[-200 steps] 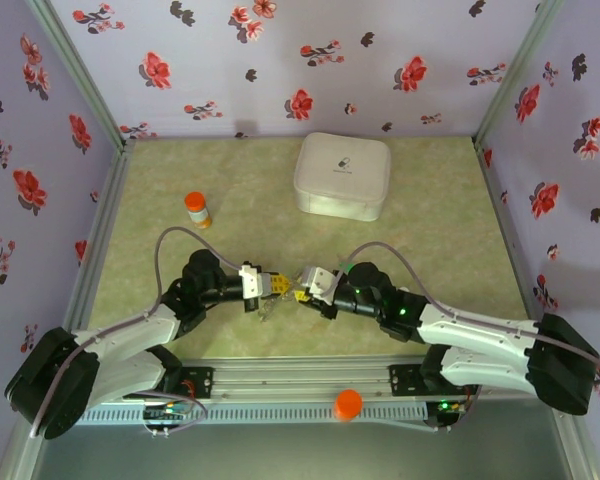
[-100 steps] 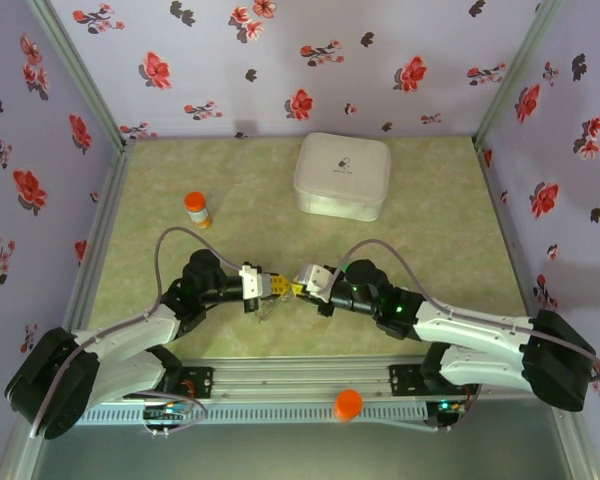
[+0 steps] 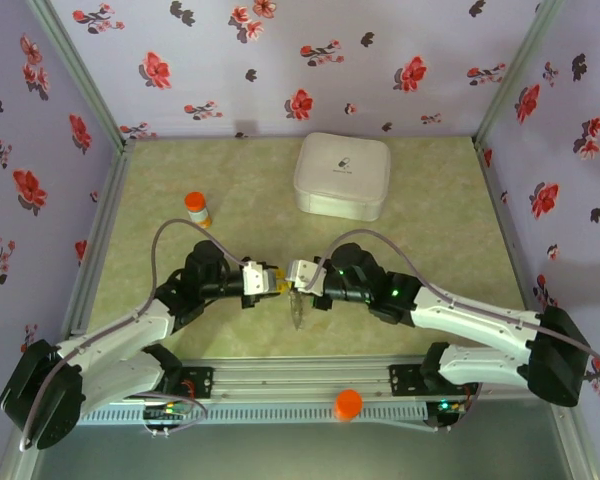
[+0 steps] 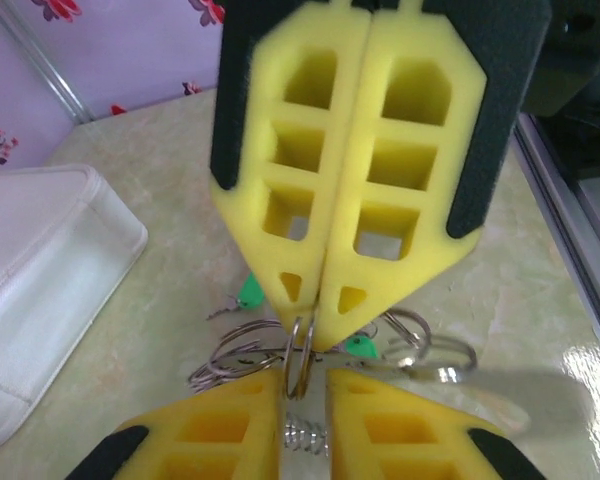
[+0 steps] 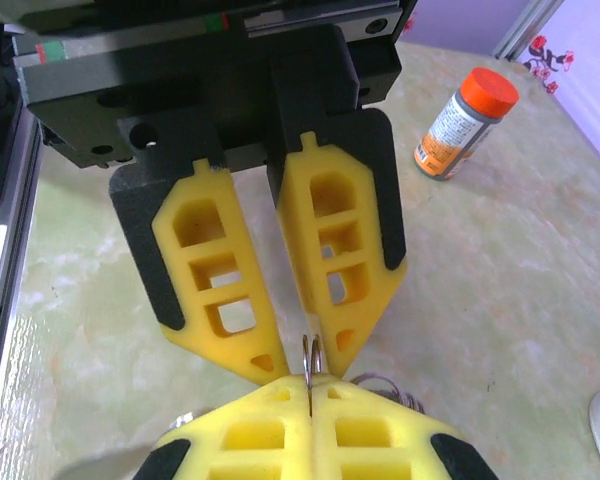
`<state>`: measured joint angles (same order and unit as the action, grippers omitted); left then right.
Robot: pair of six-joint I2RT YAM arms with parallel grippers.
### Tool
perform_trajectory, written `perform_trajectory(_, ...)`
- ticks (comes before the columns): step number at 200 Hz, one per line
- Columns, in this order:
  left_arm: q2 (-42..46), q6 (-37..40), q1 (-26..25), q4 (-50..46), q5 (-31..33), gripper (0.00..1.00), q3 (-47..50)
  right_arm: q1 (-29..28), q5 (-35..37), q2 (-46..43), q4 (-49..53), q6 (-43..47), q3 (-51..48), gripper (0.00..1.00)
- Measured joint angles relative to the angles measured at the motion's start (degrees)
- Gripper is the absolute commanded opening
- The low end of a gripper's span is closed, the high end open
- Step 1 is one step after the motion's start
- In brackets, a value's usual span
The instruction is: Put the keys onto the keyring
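My two grippers meet tip to tip above the middle of the table. The right gripper (image 5: 310, 385) is shut on a thin metal ring of the keyring (image 5: 311, 360), held upright. The left gripper (image 4: 305, 385) stands slightly open, its fingers (image 5: 332, 250) on either side of that ring and apart from it. More loops of the keyring (image 4: 230, 360) and a small spring hang below in the air. Two green-headed keys (image 4: 250, 292) (image 4: 360, 347) hang among those loops. From above, the keyring (image 3: 298, 306) dangles under the left gripper (image 3: 273, 282) and the right gripper (image 3: 292, 281).
A white case (image 3: 342, 175) sits at the back of the table, also seen in the left wrist view (image 4: 40, 270). An orange-capped bottle (image 3: 197, 209) (image 5: 467, 122) stands at the left. An orange cap (image 3: 348, 403) rests on the front rail.
The right gripper has come in against the left one and shut. The left jaws have parted slightly. Both wrists have shifted a little away from the near edge, and the keyring now hangs below them.
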<state>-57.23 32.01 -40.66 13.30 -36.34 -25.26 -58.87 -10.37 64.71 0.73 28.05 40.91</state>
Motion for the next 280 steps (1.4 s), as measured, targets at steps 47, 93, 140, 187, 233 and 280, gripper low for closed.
perform_trajectory(47,0.0,0.33,-0.24,-1.6,0.63,0.18,0.0,-0.07,-0.09,2.16,3.82,2.08,2.91,0.0)
perform_trajectory(93,0.02,0.33,-0.39,-1.55,0.81,0.18,0.0,-0.07,-0.15,2.86,5.4,3.13,3.96,0.0)
perform_trajectory(140,1.62,0.31,-0.39,-1.36,0.83,0.15,0.0,-0.07,-0.15,2.86,5.46,3.48,3.96,0.0)
perform_trajectory(187,0.76,0.48,-0.37,-0.66,0.61,0.0,-0.24,-0.04,-0.13,2.84,5.66,3.45,4.15,0.0)
perform_trajectory(233,0.68,-0.09,-0.59,2.23,-0.63,0.0,0.13,4.48,-5.6,-3.26,-1.68,-1.09,-2.49,0.37)
perform_trajectory(280,-0.92,-8.68,-0.59,15.85,-2.21,0.0,5.33,9.07,-11.13,-7.23,-7.43,-4.74,-7.69,0.37)
